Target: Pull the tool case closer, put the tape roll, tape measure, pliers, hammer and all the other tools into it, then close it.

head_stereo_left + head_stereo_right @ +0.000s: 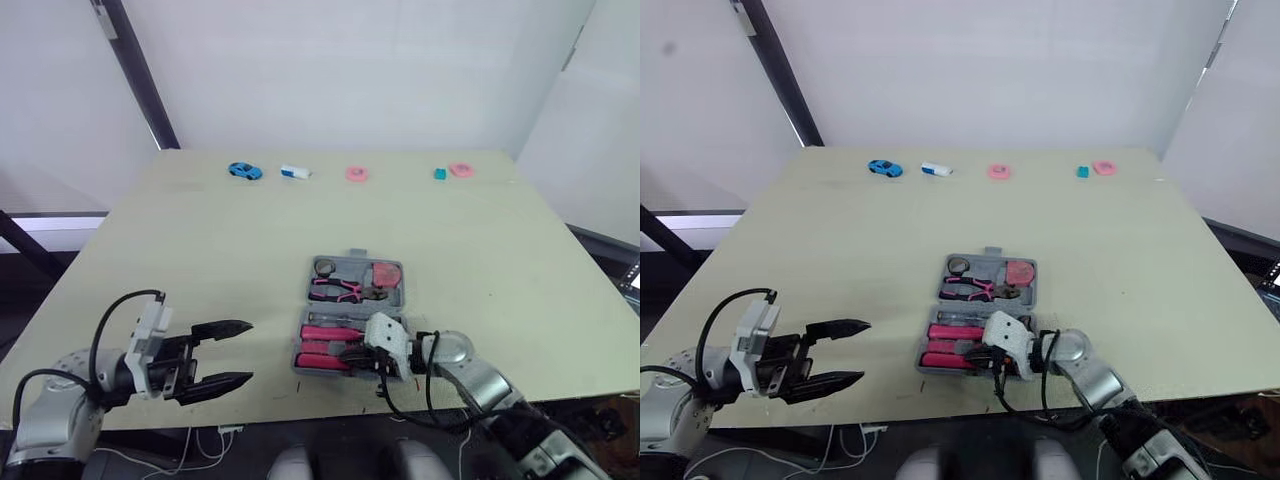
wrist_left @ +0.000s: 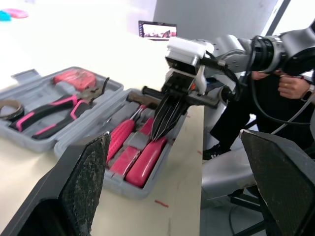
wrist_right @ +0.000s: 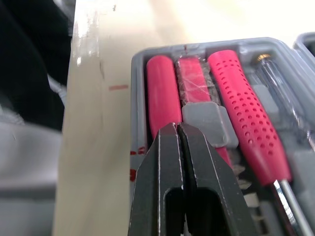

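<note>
The grey tool case (image 1: 352, 285) lies open near the table's front edge. Its far half holds the tape roll (image 1: 325, 267), the pink-handled pliers (image 1: 338, 290) and the pink tape measure (image 1: 385, 273). Its near half holds pink-handled tools (image 3: 243, 115), among them a screwdriver. My right gripper (image 1: 352, 355) is shut with nothing between its fingers, its tip (image 3: 178, 129) just above those handles at the case's front edge. My left gripper (image 1: 240, 352) hovers wide open and empty to the left of the case, pointing at it.
Small items line the far edge: a blue toy car (image 1: 244, 171), a white block (image 1: 295, 172), a pink ring (image 1: 357, 174), a teal block (image 1: 439, 174) and a pink disc (image 1: 460, 169). A person's hand (image 2: 290, 88) shows beyond the table's front edge.
</note>
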Robot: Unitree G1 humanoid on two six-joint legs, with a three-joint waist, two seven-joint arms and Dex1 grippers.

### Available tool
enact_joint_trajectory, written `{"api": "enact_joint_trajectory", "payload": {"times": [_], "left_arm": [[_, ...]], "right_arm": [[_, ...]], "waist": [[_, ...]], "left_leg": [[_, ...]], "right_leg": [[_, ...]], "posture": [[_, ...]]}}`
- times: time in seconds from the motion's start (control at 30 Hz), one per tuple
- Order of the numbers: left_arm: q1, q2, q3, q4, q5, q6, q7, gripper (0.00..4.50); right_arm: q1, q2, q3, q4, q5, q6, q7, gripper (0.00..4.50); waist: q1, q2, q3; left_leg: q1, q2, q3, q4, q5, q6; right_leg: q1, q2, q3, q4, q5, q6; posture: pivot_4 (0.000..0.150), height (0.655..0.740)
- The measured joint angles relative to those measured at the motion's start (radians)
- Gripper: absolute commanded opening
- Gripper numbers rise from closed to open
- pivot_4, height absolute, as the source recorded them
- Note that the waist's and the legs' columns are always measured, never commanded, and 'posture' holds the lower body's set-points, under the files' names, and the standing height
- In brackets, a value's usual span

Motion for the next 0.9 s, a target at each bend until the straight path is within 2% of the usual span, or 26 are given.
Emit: {"api": "enact_joint_trajectory", "payload": {"times": [0.1,0.13,0.27,0.37,0.4,0.43,0.47,0.57,0.63,0.67,0.9], "left_arm": [[-0.001,-0.031,0.005,0.002,0.000,0.017,0.060,4.50],[-0.003,-0.060,0.009,0.001,0.000,0.030,0.119,4.50],[-0.004,-0.103,0.009,-0.005,0.009,0.039,0.204,4.50],[-0.003,-0.135,0.009,-0.006,0.027,0.033,0.270,4.50],[0.006,-0.137,0.012,-0.004,0.037,0.030,0.282,4.50],[0.008,-0.144,0.014,-0.002,0.048,0.021,0.299,4.50],[0.014,-0.146,0.017,-0.001,0.050,0.012,0.305,4.50],[0.070,-0.142,0.054,0.041,0.065,-0.011,0.313,4.50],[0.079,-0.139,0.062,0.063,0.079,-0.023,0.313,4.50],[0.082,-0.139,0.065,0.070,0.085,-0.032,0.313,4.50],[0.078,-0.137,0.074,0.088,0.143,-0.072,0.358,4.50]], "right_arm": [[0.021,-0.006,-0.062,-0.069,0.053,0.020,-0.008,0.07],[0.026,-0.012,-0.117,-0.138,0.099,0.048,-0.022,0.07],[0.040,-0.046,-0.196,-0.201,0.147,0.090,-0.044,0.07],[0.104,-0.125,-0.276,-0.239,0.164,0.094,-0.047,0.92],[0.134,-0.159,-0.307,-0.238,0.164,0.093,-0.045,1.62],[0.184,-0.198,-0.356,-0.246,0.165,0.072,-0.039,1.68],[0.230,-0.229,-0.389,-0.257,0.171,0.061,-0.031,2.04],[0.403,-0.341,-0.545,-0.259,0.190,0.053,-0.006,3.41],[0.442,-0.364,-0.595,-0.254,0.193,0.049,0.003,4.27],[0.460,-0.375,-0.613,-0.254,0.198,0.043,0.006,4.44],[0.490,-0.386,-0.669,-0.263,0.222,0.038,0.015,4.44]], "waist": [[0.000,0.005,0.005],[-0.001,0.005,0.005],[-0.001,0.004,0.006],[0.005,0.004,0.007],[0.006,0.004,0.008],[0.005,0.004,0.009],[0.005,0.004,0.010],[0.013,0.004,0.010],[0.012,0.003,0.010],[0.011,0.003,0.011],[0.016,0.003,0.011]], "left_leg": [[-0.001,-0.001,-0.001,0.000,0.000,0.000],[-0.001,-0.001,-0.001,0.000,0.000,0.000],[-0.001,-0.001,0.000,-0.001,0.000,0.000],[-0.002,-0.001,0.000,-0.002,0.000,0.000],[-0.002,-0.002,0.001,-0.002,0.000,0.000],[-0.002,-0.002,0.002,-0.002,0.000,0.000],[-0.002,-0.002,0.002,-0.002,0.000,0.000],[-0.002,-0.003,0.003,-0.004,0.000,0.000],[-0.002,-0.002,0.003,-0.004,0.000,0.000],[-0.001,-0.002,0.002,-0.004,0.000,0.000],[0.000,-0.001,-0.002,-0.003,0.000,0.000]], "right_leg": [[-0.001,-0.001,0.002,0.000,0.000,0.001],[-0.001,0.000,0.002,0.000,0.000,0.001],[-0.001,0.001,0.000,0.000,0.000,0.000],[-0.001,0.001,0.000,0.000,0.000,0.000],[-0.001,0.000,0.000,-0.001,0.000,0.000],[-0.002,0.000,0.001,-0.001,0.000,0.000],[-0.001,0.000,0.001,-0.001,-0.001,0.002],[-0.001,-0.001,0.001,-0.004,-0.002,0.003],[-0.001,0.000,0.001,-0.004,-0.002,0.004],[-0.001,0.000,0.001,-0.004,-0.002,0.004],[-0.001,-0.001,0.002,-0.004,-0.002,0.004]], "posture": [[0.150,0.7400],[0.150,0.7400],[0.150,0.7400],[0.150,0.7400],[0.150,0.7400],[0.150,0.7400],[0.150,0.7400],[0.150,0.7400],[0.150,0.7400],[0.150,0.7400],[0.150,0.7400]]}}
